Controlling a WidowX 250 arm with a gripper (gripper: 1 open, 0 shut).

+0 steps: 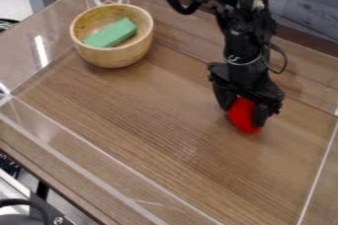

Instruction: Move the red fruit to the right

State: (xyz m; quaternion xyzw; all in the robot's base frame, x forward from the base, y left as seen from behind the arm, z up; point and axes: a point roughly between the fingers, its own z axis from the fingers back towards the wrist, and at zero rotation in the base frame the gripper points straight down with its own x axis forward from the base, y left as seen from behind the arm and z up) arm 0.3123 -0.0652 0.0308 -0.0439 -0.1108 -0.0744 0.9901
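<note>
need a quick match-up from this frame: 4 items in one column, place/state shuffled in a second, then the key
Items:
1. red fruit
2. green block
3. wooden bowl
4. end effector

Places/states:
A. inside the bowl
B. far-left part of the table, upright
C. on the table at right, between the fingers
D. pointing down over the fruit

Pairs: 1-C, 2-A, 3-B, 4-D
</note>
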